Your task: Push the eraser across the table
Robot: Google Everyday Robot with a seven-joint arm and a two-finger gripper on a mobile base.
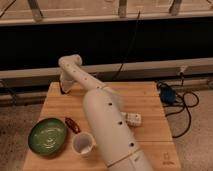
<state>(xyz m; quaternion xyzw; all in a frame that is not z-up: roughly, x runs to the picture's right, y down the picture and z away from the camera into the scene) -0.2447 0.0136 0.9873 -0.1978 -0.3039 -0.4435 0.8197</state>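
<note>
A small pale block, which looks to be the eraser (132, 119), lies on the light wooden surface (150, 102) a little right of centre. It sits just beside the right flank of the robot's thick white arm (107, 127); whether the two touch cannot be told.

The arm enters from the bottom edge of the view and runs diagonally up and to the left across the middle of the surface. It narrows to an elbow near the back edge and then bends downward. The gripper (63, 89) is at the end of that bend, a dark shape low over the back left corner of the surface, well apart from the eraser. Whether its jaws are spread or pressed together cannot be told.

Left of the arm, near the front, a white cup (83, 144) stands upright with its mouth open to the view. A green bowl (47, 136) sits just to its left. Between the bowl and the arm lies a small dark red object (73, 125), too blurred to name.

Off the right edge of the surface, a blue device (167, 94) with black cables (186, 107) rests on the speckled floor (200, 145).
</note>
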